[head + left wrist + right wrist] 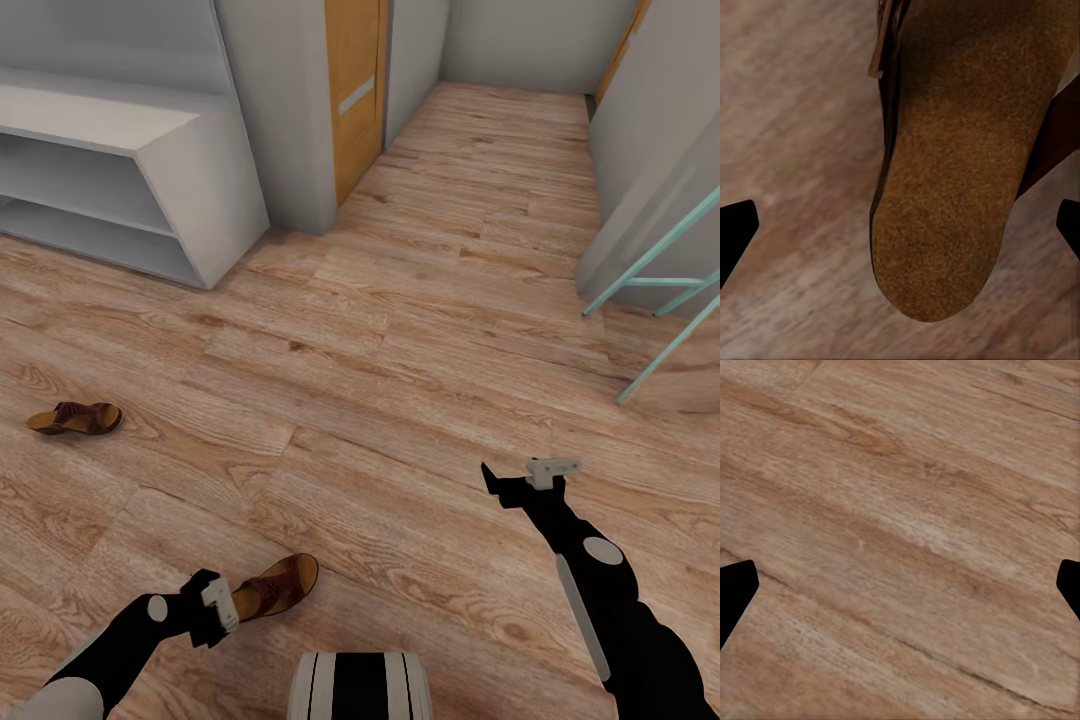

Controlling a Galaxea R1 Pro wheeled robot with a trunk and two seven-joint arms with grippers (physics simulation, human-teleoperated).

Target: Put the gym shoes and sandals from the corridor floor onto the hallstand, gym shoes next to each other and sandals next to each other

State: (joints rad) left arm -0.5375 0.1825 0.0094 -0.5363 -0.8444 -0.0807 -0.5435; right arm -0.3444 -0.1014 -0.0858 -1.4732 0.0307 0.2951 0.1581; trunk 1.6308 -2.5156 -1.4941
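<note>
One dark-brown sandal [277, 584] lies on the wood-plank corridor floor [400, 330] close in front of me. My left gripper [224, 604] hangs right at its heel end, open. In the left wrist view the sandal's mottled footbed [945, 187] sits between the wide-apart fingertips [735, 234], untouched. The other sandal [76, 417] lies on the floor at the far left. The white-grey hallstand [190, 170] stands at the upper left with bare shelves. My right gripper [522, 478] hovers open over bare floor [900, 532]. The gym shoes are out of view.
An orange wooden door [355, 90] stands beyond the hallstand's end wall. Teal metal legs [660, 290] slant down against the right wall. The corridor runs on ahead between grey walls. My own base [360, 685] shows at the bottom edge.
</note>
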